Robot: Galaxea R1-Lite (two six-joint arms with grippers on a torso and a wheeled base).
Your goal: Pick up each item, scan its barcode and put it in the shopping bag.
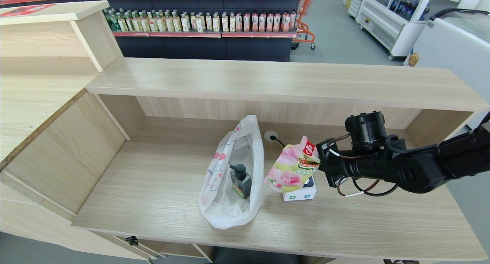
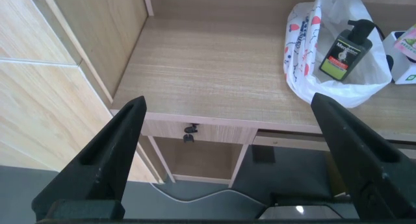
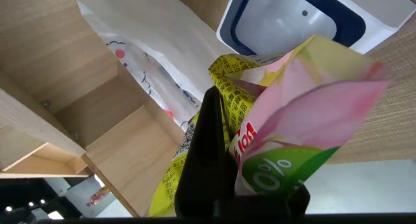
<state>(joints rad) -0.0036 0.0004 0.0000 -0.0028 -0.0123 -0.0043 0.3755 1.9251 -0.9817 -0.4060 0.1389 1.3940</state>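
Observation:
My right gripper [image 1: 316, 153] is shut on a pink and green snack pouch [image 1: 293, 167], holding it by its top edge just above the white barcode scanner [image 1: 300, 193]. In the right wrist view the pouch [image 3: 305, 120] hangs before the scanner's window [image 3: 292, 19], with a black finger [image 3: 208, 152] pressed against it. A white plastic shopping bag [image 1: 229, 176] lies open on the counter left of the scanner, with a dark pump bottle [image 1: 240, 180] inside. My left gripper [image 2: 227, 159] is open out past the counter's front edge, its fingers [image 2: 104, 159] wide apart; the bag [image 2: 305, 49] and bottle [image 2: 344, 50] lie beyond it.
The wooden counter [image 1: 153, 187] is walled by a raised ledge [image 1: 268, 80] behind and a side panel [image 1: 69, 149] on the left. A cable outlet [image 1: 271, 135] sits at the back behind the scanner. Bare counter surface lies left of the bag and in front of the scanner.

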